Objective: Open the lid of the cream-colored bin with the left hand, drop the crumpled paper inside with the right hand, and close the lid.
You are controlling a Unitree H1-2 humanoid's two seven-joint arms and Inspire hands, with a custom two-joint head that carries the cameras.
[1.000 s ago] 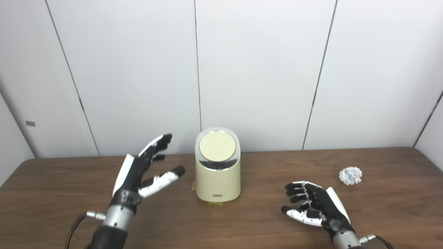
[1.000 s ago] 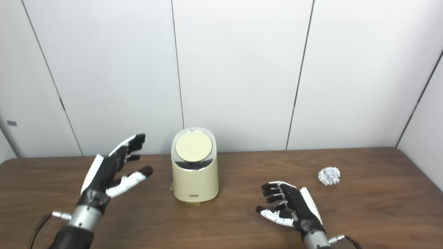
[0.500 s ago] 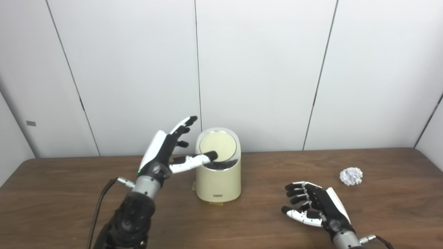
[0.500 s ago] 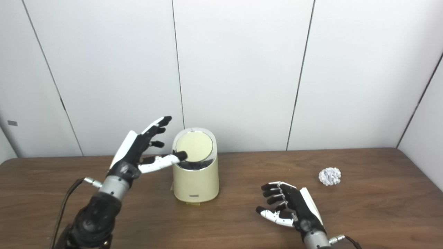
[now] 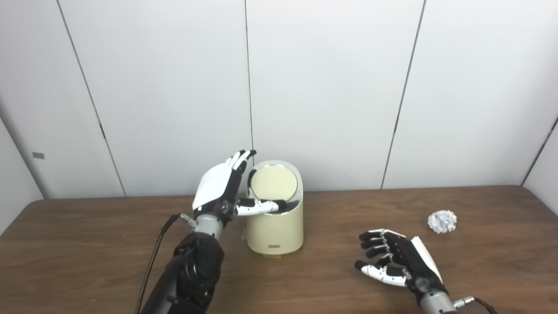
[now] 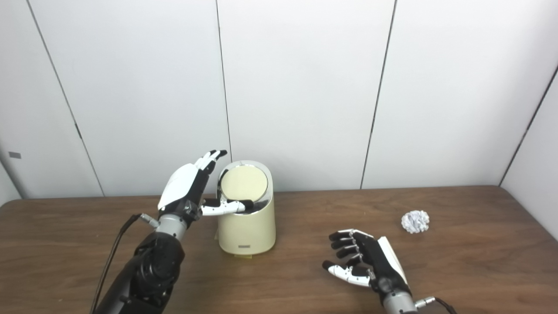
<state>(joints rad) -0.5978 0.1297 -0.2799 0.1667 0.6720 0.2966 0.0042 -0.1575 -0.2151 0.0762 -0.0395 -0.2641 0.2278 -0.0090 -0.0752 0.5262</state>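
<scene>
left hand at the cream-colored bin, fingers spread, thumb lying across the lid's front edge.
judged best: lift that edge gently without shoving the bin; right hand waits empty, loosely curled, crumpled paper well apart.

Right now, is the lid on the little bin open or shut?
Shut. The round lid sits inside the bin's shiny rim with no inside showing. The left hand's thumb lies across its lower edge.

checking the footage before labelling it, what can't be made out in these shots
- Inside of the bin: both views, lid covers it.
- Left hand fingers: whether they touch the bin, the hand's own back hides it.
- Crumpled paper: too small for detail.
- Right hand wrist: cut off by the bottom edge.
</scene>
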